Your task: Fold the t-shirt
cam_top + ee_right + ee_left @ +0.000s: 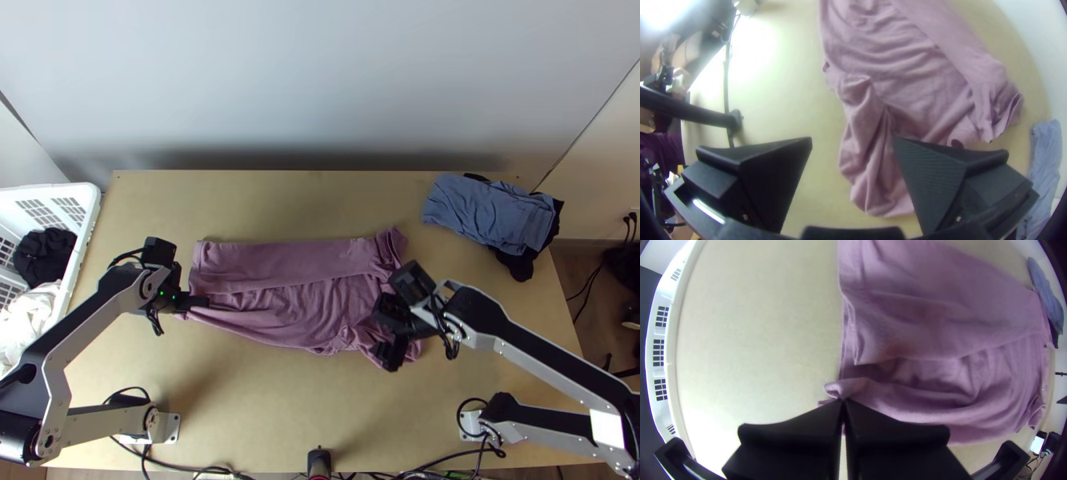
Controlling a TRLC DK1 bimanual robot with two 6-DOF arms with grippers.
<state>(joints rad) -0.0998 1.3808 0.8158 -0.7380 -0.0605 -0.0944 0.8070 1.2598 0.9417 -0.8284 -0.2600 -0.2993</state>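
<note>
In the left wrist view, an edge of the mauve t-shirt is seen pinched by the left gripper; in the right wrist view, the right gripper is seen spread over its bunched end. The shirt is laid mid-table, partly folded, between a white laundry basket and a blue garment.

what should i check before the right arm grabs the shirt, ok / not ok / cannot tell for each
1. Left end effector shut on the shirt at its near left corner: ok
2. Right end effector open, with no cloth held: ok
3. Far side of the shirt folded in as a long strip: ok
4. Near right part of the shirt lying flat: not ok, it is bunched in creases
5. Right fingers low enough to take the cloth: cannot tell
6. Blue cloth apart from the shirt: ok, bare table between them
</note>
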